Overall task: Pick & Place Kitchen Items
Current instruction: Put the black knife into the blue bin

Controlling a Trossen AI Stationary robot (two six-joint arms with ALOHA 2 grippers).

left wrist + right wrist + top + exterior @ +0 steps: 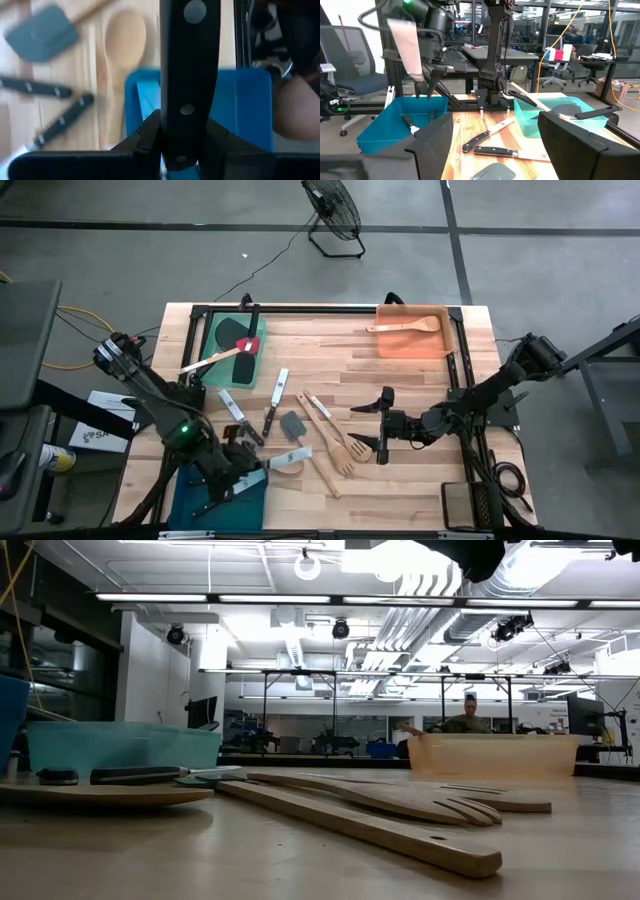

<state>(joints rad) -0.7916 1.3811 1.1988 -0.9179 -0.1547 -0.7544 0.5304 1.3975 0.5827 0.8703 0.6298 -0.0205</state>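
My left gripper point(238, 478) hangs over the blue tray point(200, 498) at the near left corner, shut on a black-handled knife point(187, 75). The knife's pale blade point(405, 45) sticks out past the gripper. My right gripper point(383, 427) stands open and level over the table's right half, next to two wooden turners point(335, 445), with nothing between its fingers. Two knives point(235, 410), a grey spatula point(293, 425) and a wooden spoon point(285, 463) lie flat on the table between the arms. Two knives lie in the blue tray. My left gripper pinches the knife's black riveted handle near its butt end point(178, 145) between its two fingers point(145, 135), which lie across the handle. The fingers slant down from the table's left side. The knife is lifted clear above the blue tray, its blade point(255, 477) pointing toward the table's right.
A green tray point(215, 360) with spatulas stands at the far left. An orange tray point(412, 345) with a wooden spatula stands at the far right. A black frame runs along the table's far and side edges. Bare wood lies in the middle, toward the far edge.
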